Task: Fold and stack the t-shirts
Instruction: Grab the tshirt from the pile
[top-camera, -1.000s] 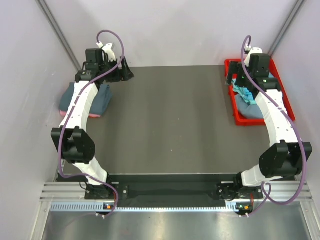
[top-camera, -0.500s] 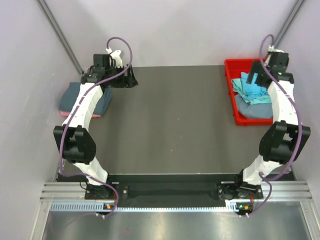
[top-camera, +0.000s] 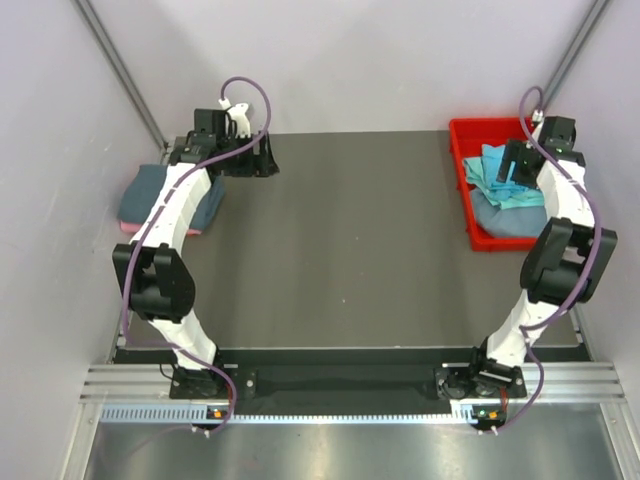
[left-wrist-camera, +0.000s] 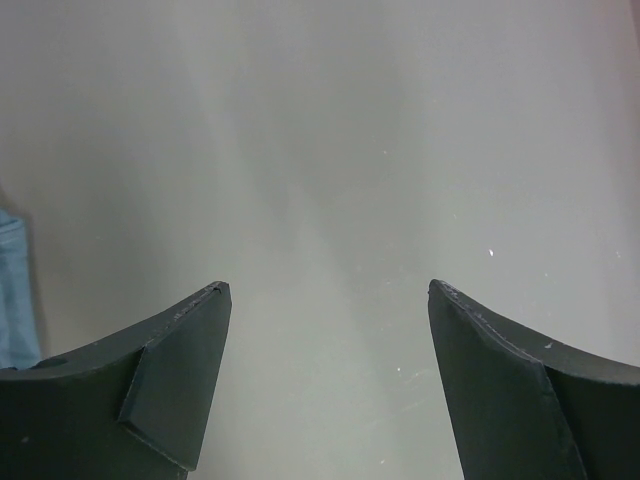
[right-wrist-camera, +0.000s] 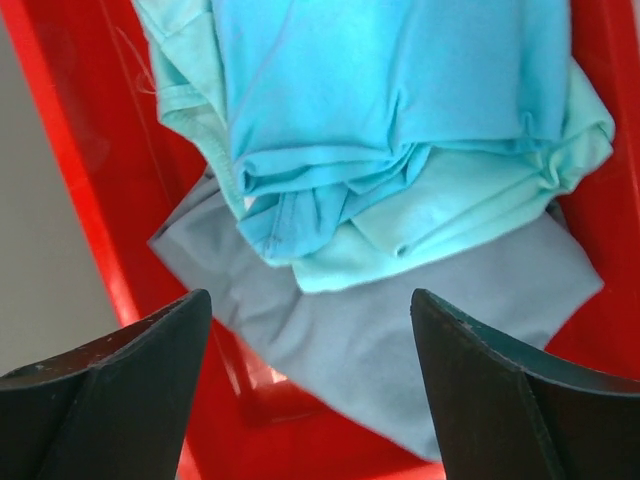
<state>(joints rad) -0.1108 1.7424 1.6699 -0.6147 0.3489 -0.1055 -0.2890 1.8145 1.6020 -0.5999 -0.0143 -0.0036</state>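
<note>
Since the unfolded shirts lie heaped in the red bin (right-wrist-camera: 70, 160) at the desk's (top-camera: 350, 250) far right corner, the right pincer (right-wrist-camera: 310, 295) hangs just above them. Its jaws are wide and empty, seemingly lined up for the crumpled turquoise shirt (right-wrist-camera: 380, 90) on top of the grey shirt (right-wrist-camera: 430, 320). At the far left, the left pincer (left-wrist-camera: 328, 285) is also spread wide, holding nothing. It sits beside the folded stack (top-camera: 150, 190), probably waiting to help with the next shirt.

Open table (top-camera: 350, 250) mid-scene; red bin (top-camera: 463, 190) walls (far right) fence the t-shirts (top-camera: 490, 166).
</note>
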